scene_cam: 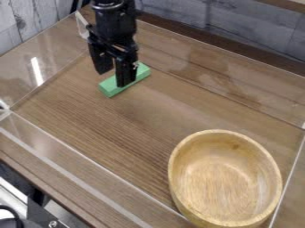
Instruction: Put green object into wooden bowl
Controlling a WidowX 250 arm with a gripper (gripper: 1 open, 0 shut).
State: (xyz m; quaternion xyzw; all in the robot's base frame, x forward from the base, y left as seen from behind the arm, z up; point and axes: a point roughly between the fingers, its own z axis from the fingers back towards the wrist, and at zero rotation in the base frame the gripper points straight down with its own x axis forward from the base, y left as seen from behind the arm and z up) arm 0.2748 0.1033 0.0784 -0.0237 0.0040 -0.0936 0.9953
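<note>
The green object (pixel 127 83) is a small flat bright-green block lying on the wooden table at the upper left. My gripper (pixel 111 68) hangs pointing down right over the block's left end, jaws open, its black fingers (pixel 123 73) in front of part of the block. I cannot tell whether the fingers touch it. The wooden bowl (pixel 226 176) is large, round and light tan; it sits empty at the lower right, far from the gripper.
A clear plastic wall (pixel 71 174) runs around the table, along the left and front edges. A clear bracket (pixel 84 22) stands at the back left corner, close behind the arm.
</note>
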